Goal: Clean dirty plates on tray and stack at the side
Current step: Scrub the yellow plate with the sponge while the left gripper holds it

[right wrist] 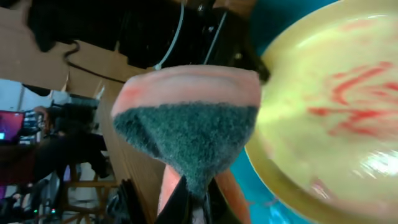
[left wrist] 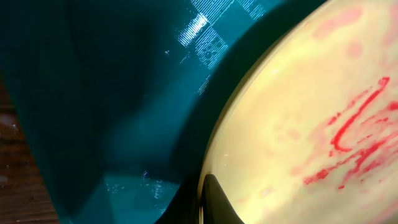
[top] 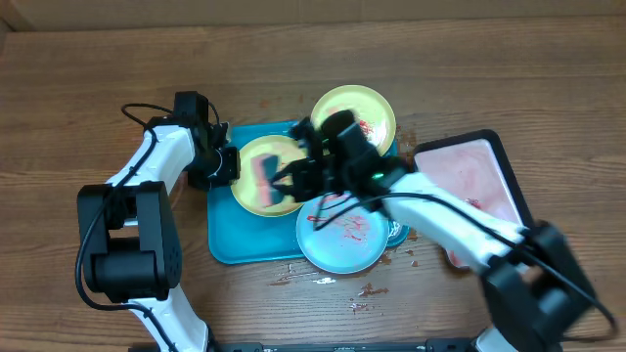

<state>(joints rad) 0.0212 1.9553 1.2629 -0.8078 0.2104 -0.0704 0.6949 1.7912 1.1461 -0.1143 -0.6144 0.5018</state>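
Clamping left gripper on yellow plate rim (sauce-streaked), mid tray; pinching sponge in right gripper. Risks levering plate out of grip if scrubbing hard off-centre.

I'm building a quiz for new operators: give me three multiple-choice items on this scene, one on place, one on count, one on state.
1. From the teal tray, the black-rimmed pinkish tray lies: A) toward the left arm B) toward the right arm C) inside it.
2. Plates in view: A) one B) two C) three.
3. The right tool is: A) shut on a sponge B) open, empty C) shut on a plate.
B: it sits past the teal tray's right edge. C: two yellow-green, one light blue. A: the sponge sits clamped in it.
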